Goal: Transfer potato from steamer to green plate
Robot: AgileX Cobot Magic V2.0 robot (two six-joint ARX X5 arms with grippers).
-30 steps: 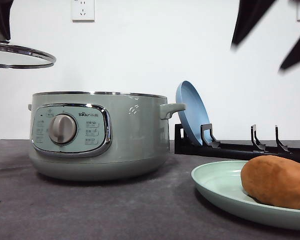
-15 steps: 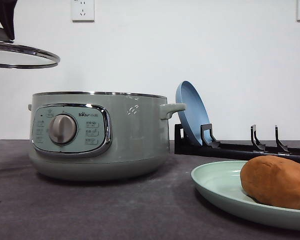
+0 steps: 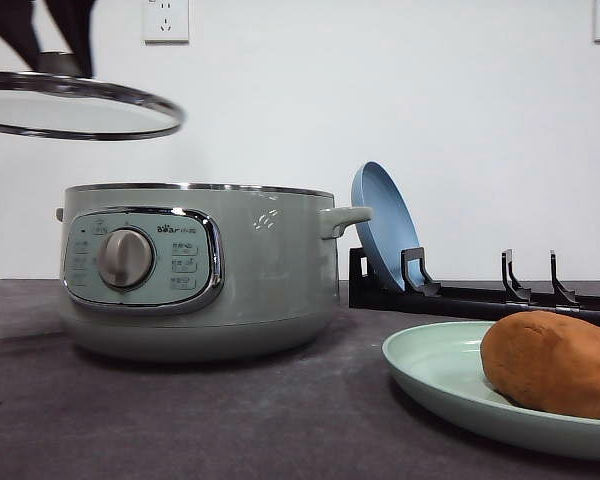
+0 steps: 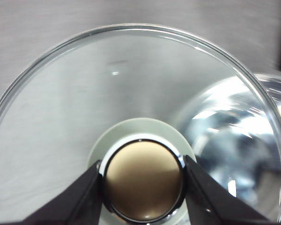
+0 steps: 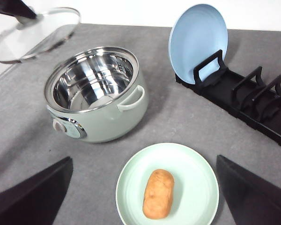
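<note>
The oval orange-brown potato (image 5: 158, 194) is lying on the pale mint-green plate (image 5: 196, 178), right of the sage-green steamer (image 5: 103, 112).

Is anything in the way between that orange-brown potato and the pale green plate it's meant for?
Nothing visible: the orange-brown potato already lies on the pale mint-green plate, apart from the sage-green steamer.

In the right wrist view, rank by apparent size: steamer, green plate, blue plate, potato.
1. steamer, largest.
2. green plate, slightly smaller; it lies nearer the camera, so this gap is unsure.
3. blue plate, standing tilted in the black rack and farther off, so it looks smaller than the green one.
4. potato, clearly smallest.
</note>
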